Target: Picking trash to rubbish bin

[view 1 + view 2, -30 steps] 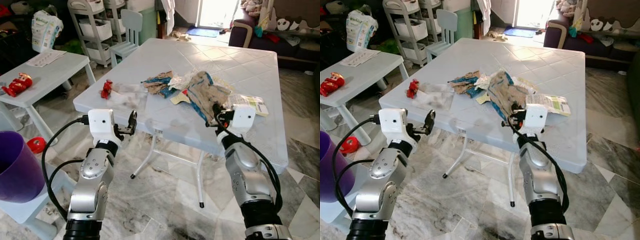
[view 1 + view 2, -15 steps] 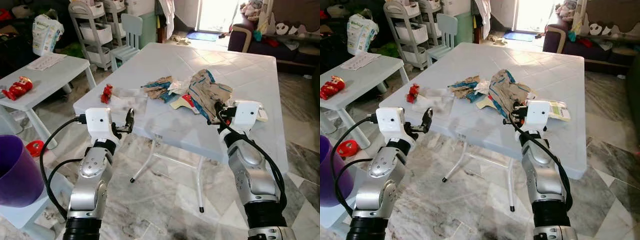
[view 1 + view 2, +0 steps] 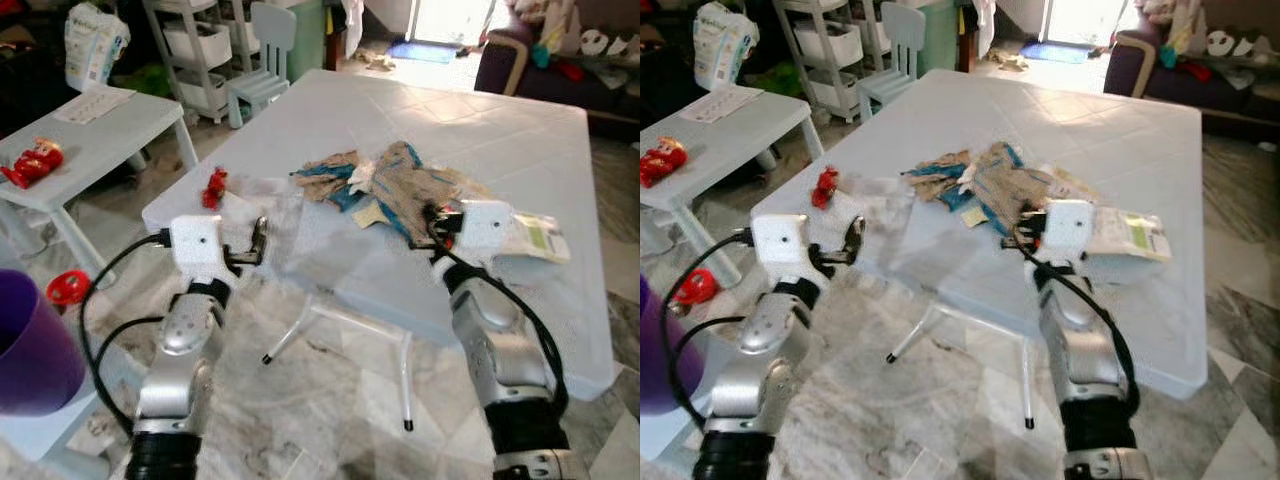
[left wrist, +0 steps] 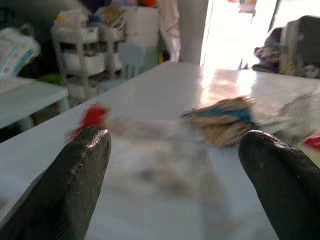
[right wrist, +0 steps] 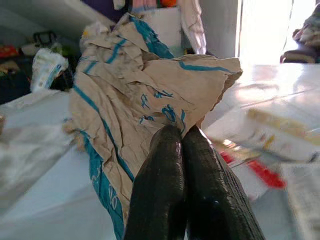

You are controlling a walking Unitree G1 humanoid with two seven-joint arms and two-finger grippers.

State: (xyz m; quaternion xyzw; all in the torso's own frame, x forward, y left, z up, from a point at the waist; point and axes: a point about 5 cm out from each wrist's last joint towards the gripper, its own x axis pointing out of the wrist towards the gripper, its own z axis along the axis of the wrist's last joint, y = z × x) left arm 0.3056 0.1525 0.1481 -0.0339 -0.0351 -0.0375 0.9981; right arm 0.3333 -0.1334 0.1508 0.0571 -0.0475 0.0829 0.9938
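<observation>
Nearest: purple bin (image 3: 30,345) low on the robot's left, by the floor, well apart from the trash.

Left gripper (image 3: 259,240) at the near edge of the pale blue table (image 3: 520,150), fingers (image 4: 75,180) spread wide, holding nothing. Just past it on the tabletop a clear plastic wrapper (image 3: 262,190), blurred, and a small red wrapper (image 3: 213,186) beside that.

Right gripper (image 5: 187,150) over the table's near part, fingers pinched together on the edge of the crumpled brown paper bag (image 5: 145,95) with teal stripes and print. In the eye views the bag (image 3: 415,190) is held up off the table, overlapping other crumpled brown and teal paper (image 3: 330,172) on the left-arm side. A flat white and green packet (image 3: 530,238) lies just beside the right wrist, on the table.

Farther left: low white side table (image 3: 90,125) with a red toy (image 3: 33,165) and a paper sheet. Red object (image 3: 68,290) on the marble floor under it.

Back: white shelf cart (image 3: 195,50), small pale chair (image 3: 262,50), dark sofa (image 3: 570,70).
</observation>
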